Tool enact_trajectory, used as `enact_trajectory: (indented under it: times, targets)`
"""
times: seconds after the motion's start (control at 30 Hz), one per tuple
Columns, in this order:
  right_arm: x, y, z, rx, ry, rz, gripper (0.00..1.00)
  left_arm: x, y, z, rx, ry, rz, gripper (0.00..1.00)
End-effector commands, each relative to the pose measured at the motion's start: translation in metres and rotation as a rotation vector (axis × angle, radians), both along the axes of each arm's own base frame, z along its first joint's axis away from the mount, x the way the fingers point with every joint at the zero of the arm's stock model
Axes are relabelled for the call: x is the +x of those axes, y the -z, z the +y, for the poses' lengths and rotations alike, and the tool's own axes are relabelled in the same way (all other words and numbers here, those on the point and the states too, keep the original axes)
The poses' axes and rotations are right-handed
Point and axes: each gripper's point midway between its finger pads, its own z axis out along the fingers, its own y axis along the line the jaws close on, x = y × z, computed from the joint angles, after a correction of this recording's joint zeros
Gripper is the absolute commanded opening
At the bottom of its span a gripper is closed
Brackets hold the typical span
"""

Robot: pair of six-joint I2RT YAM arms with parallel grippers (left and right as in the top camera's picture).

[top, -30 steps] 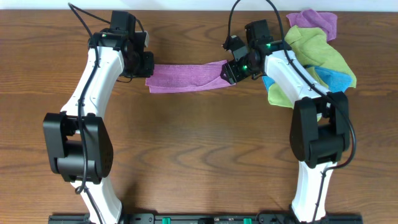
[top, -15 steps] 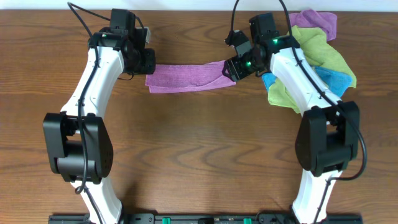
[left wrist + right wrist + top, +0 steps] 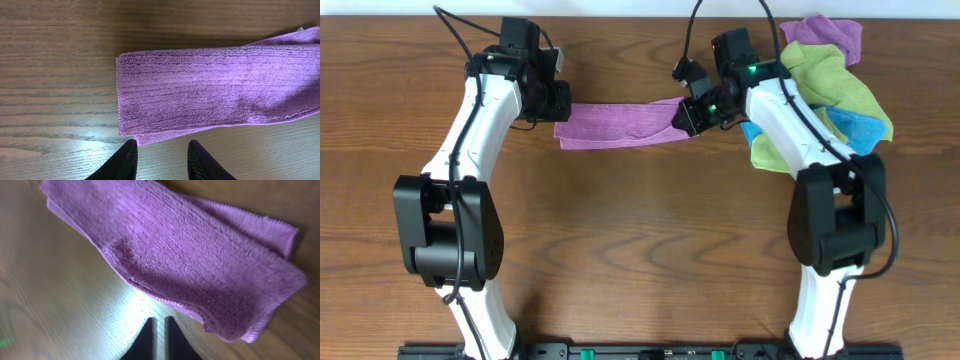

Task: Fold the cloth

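My left gripper [image 3: 161, 145] gapes open and my right gripper [image 3: 159, 320] is nearly shut; both are empty. I should pinch both layers of the cloth [image 3: 620, 124] at its end corners.

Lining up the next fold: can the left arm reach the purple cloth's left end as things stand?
Probably yes. The left gripper sits open just short of that end of the cloth, with nothing lying between them.
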Motion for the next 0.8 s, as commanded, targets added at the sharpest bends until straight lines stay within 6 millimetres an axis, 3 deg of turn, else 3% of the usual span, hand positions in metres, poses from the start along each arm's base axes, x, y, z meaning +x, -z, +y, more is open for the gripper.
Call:
enact_trajectory:
  times: [0.0, 0.1, 0.5, 0.63, 0.67, 0.77]
  targets:
    - [-0.002, 0.009, -0.002, -0.027, 0.002, 0.01, 0.48, -0.002, 0.009, 0.0, -0.002, 0.005, 0.024, 0.34]
    - [-0.001, 0.01, -0.004, -0.05, -0.038, -0.023, 0.56, -0.002, 0.009, 0.0, -0.002, 0.005, 0.027, 0.34]
    - [0.006, 0.03, -0.019, -0.16, -0.052, -0.049, 0.56, -0.004, 0.009, 0.0, -0.002, 0.005, 0.032, 0.34]
    - [0.003, 0.04, -0.02, -0.169, -0.07, -0.033, 0.5, -0.004, 0.01, 0.0, -0.001, 0.005, 0.032, 0.34]
    - [0.003, 0.041, -0.02, -0.169, -0.07, -0.032, 0.45, -0.004, 0.01, 0.0, -0.001, 0.004, 0.034, 0.34]
    - [0.005, 0.043, -0.021, -0.173, -0.071, -0.039, 0.04, -0.005, 0.01, 0.0, -0.001, 0.005, 0.038, 0.34]
